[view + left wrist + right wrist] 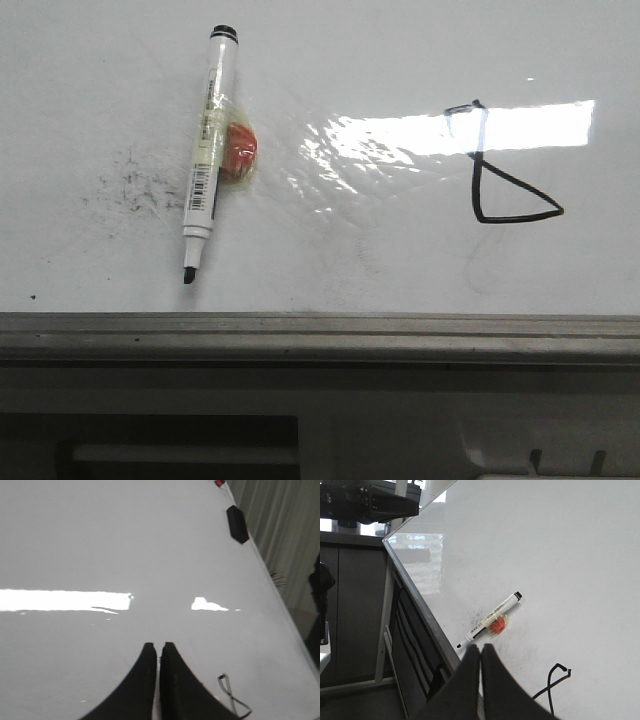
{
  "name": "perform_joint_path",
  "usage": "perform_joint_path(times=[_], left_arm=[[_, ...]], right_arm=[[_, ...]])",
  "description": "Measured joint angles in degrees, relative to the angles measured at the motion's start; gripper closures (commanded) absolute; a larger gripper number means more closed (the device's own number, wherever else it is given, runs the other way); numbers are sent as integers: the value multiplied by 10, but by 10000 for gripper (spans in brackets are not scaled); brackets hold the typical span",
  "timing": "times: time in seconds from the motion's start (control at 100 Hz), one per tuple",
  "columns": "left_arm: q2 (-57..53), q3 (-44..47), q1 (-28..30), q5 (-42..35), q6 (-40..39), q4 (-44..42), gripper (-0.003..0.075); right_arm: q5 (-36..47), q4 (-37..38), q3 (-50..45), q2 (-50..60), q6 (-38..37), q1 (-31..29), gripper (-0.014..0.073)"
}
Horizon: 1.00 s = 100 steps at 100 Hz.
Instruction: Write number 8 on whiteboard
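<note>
Front view: whiteboard (90, 80) fills most of the picture, grey rail (320, 335) along its near edge, neither of my arms shows here.
Number 8: number 8 (497, 170) drawn in thin black line on the right part of the board, small squarish upper loop sitting in the glare, bigger triangular lower loop under it, lines closed.
Marker: marker (207, 150) lies flat on the left part of the board, uncapped, tip toward the rail, black end away from it, well apart from the figure.
Marker extra: orange-red lump (239, 150) taped to the barrel's right side with clear tape.
Specks: patch of black specks (130, 185) just left of the marker.
Glare: bright strip (460, 130) across the board, between the marker and the figure and over the figure's top.
Left fingers: left fingers (159, 652) pressed nearly together, only a thin slit between them, nothing held, over bare board; figure shows near them at (231, 697).
Left wrist extras: black block (237, 524) at the board's far edge.
Right fingers: right fingers (480, 652) closed tip to tip, nothing held, above the board's rail edge, marker (490, 620) just beyond the tips, figure (552, 682) off to one side, not touching either.
</note>
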<state>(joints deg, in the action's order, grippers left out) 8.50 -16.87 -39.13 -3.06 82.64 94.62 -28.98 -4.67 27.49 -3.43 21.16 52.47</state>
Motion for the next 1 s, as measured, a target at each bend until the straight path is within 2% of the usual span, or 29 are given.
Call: perform_joint_path(times=[0.1, 0.17, 0.32, 0.43, 0.53, 0.76, 0.85, 1.0], left_arm=[[0, 30, 50, -5, -2, -55, 741], [0, 54, 101, 7, -60, -148, 741], [-3, 75, 235, 103, -331, -443, 741], [-8, 77, 315, 161, -497, -595, 741], [-24, 78, 369, 177, -603, -711, 741], [-58, 107, 397, 166, -807, -892, 741], [-59, 128, 397, 154, -869, -927, 741], [-60, 160, 397, 149, -914, -942, 741]], right_arm=[[0, 0, 0, 0, 0, 0, 637], [0, 0, 0, 0, 0, 0, 637], [0, 0, 0, 0, 0, 0, 637], [0, 0, 0, 0, 0, 0, 637], [0, 0, 0, 0, 0, 0, 637], [0, 0, 0, 0, 0, 0, 637], [0, 0, 0, 0, 0, 0, 637], [0, 0, 0, 0, 0, 0, 637]])
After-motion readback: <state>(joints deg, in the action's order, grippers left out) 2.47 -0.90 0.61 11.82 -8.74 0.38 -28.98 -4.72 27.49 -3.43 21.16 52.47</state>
